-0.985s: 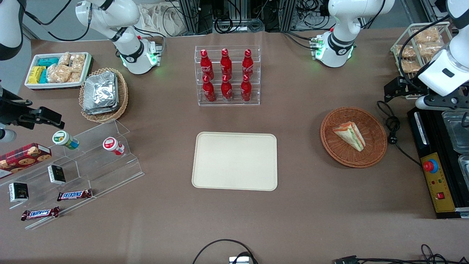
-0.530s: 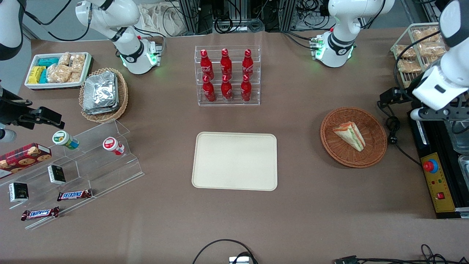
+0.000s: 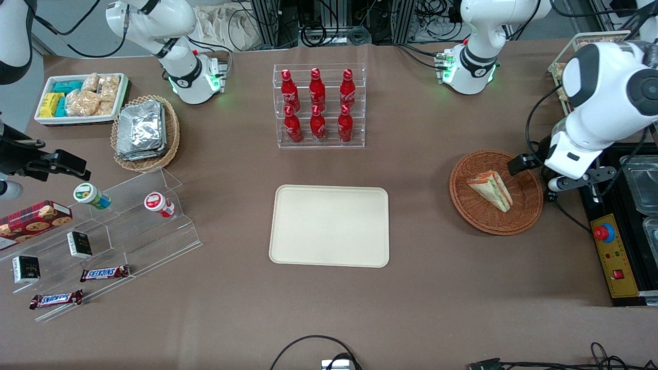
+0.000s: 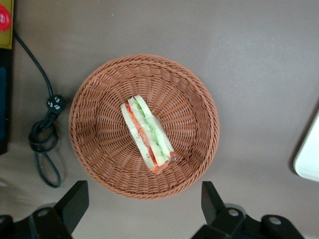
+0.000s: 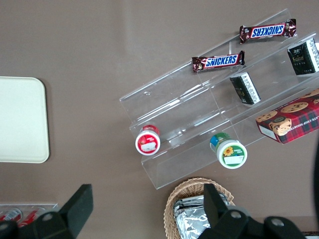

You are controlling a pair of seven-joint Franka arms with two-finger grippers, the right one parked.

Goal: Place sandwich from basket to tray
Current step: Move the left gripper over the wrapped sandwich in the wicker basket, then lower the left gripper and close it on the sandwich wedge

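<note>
The sandwich point(image 3: 491, 190) point(image 4: 147, 134) is a white wedge with green, orange and red layers, lying in the round reddish-brown basket point(image 3: 465, 208) point(image 4: 99, 99). The cream tray point(image 3: 329, 226) point(image 4: 309, 157) lies bare at mid-table, toward the parked arm's end from the basket. My left gripper point(image 3: 558, 180) point(image 4: 143, 201) hangs above the table just outside the basket's rim, on the working arm's side. It is open, its black fingers point(image 4: 75, 199) spread much less wide than the basket with nothing between them.
A coiled black cable point(image 3: 550, 181) point(image 4: 45, 149) lies beside the basket under my gripper. A black control box with a red button point(image 3: 609, 241) stands at the working arm's end. A rack of red bottles point(image 3: 320, 105) stands farther from the camera than the tray.
My left arm has come down, keeping the gripper near the basket's rim. The sandwich, basket and tray have not moved.
</note>
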